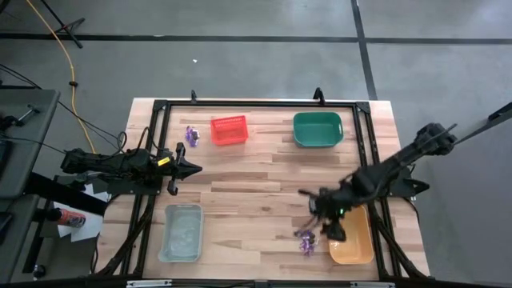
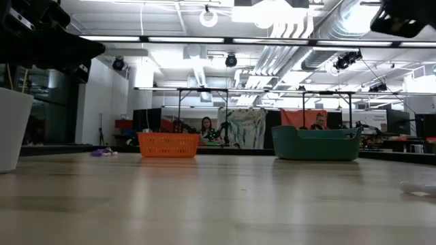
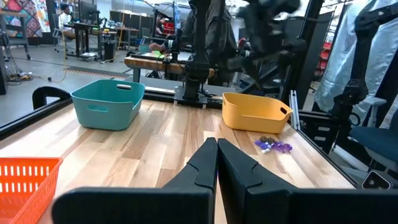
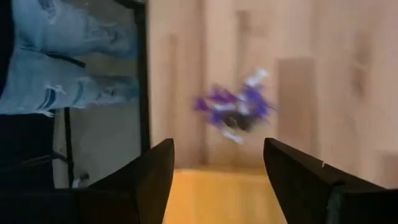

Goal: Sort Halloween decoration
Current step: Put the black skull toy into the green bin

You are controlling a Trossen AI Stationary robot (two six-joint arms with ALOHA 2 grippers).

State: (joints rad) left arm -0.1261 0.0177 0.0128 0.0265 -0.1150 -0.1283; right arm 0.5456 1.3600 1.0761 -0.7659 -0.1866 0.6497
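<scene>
Right tool [image 4: 214,174] spread wide, empty, above purple trinket cluster [image 4: 235,111] beside orange bin [image 1: 352,240].
Risk: snagging several tangled spiky pieces together, or scattering them. Left tool [image 3: 216,163] closed, idle.

1. The high view looks straight down on the whole table [image 1: 256,172].
2. The low view sits at table-top height, facing the room.
3. Each wrist view looks past its own pincer (both share the purple trinkets [image 3: 273,146], close in the right one).
</scene>
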